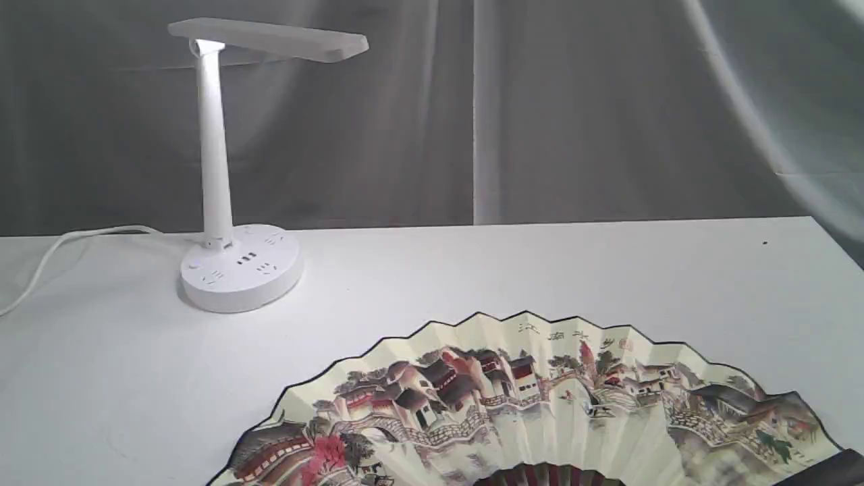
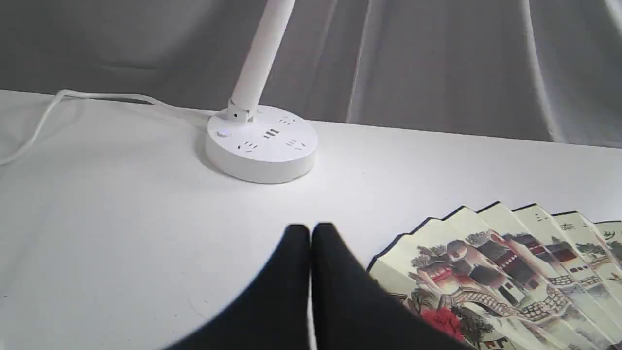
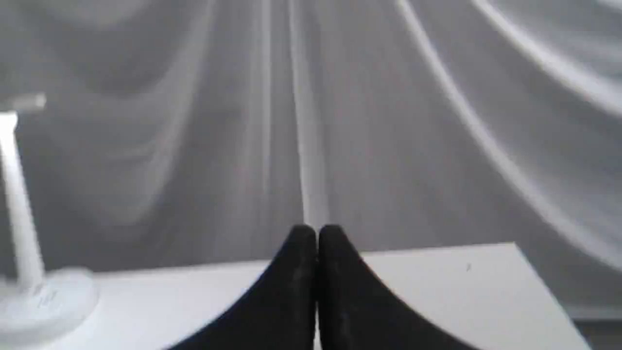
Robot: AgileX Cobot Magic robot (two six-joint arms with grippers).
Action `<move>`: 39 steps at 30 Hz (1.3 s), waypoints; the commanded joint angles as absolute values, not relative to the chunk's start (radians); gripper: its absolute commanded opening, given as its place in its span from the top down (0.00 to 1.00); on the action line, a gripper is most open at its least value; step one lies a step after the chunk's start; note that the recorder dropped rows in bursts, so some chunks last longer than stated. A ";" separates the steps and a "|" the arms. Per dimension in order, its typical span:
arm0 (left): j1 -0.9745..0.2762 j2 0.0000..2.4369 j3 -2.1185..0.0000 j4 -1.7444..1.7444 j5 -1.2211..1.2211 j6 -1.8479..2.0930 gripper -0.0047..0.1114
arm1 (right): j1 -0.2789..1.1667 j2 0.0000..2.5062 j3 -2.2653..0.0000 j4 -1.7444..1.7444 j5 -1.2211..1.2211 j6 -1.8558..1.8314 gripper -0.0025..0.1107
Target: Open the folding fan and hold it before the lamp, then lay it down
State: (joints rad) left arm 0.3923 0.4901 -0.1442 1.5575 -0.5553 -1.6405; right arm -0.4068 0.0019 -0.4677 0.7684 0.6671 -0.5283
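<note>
The folding fan [image 1: 540, 405] lies spread open and flat on the white table at the front of the exterior view, painted side up, its dark ribs at the bottom edge. One end of the folding fan [image 2: 510, 272] also shows in the left wrist view. The lamp [image 1: 223, 169] stands upright at the back left, and its round base [image 2: 262, 146] sits beyond my left gripper. My left gripper [image 2: 310, 231] is shut with nothing in it, well above the table. My right gripper [image 3: 316, 233] is shut and holds nothing, with the lamp [image 3: 24, 243] blurred far off.
The lamp's white cord [image 1: 61, 250] runs off the table's left side. A grey curtain [image 1: 540, 108] hangs behind the white table [image 1: 540, 270]. The table's right corner [image 3: 515, 253] shows in the right wrist view. A dark shape [image 1: 830, 469] sits at the lower right corner.
</note>
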 commanded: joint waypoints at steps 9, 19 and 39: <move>0.391 0.486 -0.140 1.554 -0.553 -1.672 0.96 | -0.405 0.322 -0.329 1.252 0.499 -1.162 0.98; 0.391 0.486 -0.140 1.559 -0.553 -1.671 0.96 | -0.405 0.366 -0.114 1.744 0.524 -1.822 0.98; 0.391 0.486 -0.140 1.556 -0.553 -1.692 0.96 | -0.405 0.281 -0.056 1.738 0.387 -1.633 0.98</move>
State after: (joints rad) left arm 0.3923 0.4901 -0.1442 1.5595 -0.5553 -1.6846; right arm -0.4068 0.2853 -0.0608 1.7460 0.3369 -1.6001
